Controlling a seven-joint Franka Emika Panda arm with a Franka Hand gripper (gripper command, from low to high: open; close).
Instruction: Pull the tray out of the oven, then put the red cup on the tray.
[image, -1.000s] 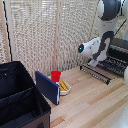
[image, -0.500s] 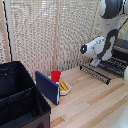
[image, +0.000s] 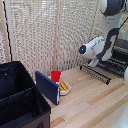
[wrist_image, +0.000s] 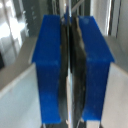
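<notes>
Two blue fingers (wrist_image: 52, 70) of tool (wrist_image: 70, 75) nearly together — pinching thin tray (image: 102, 71) edge.

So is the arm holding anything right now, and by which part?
Cannot tell for sure. The fingers are nearly shut with only a thin sliver between them, close to the edge of the tray, but the blur hides any real hold.

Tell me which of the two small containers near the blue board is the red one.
The red cup, standing just behind the blue board. The other, the white bowl, sits lower and nearer the camera, holding yellow contents.
</notes>
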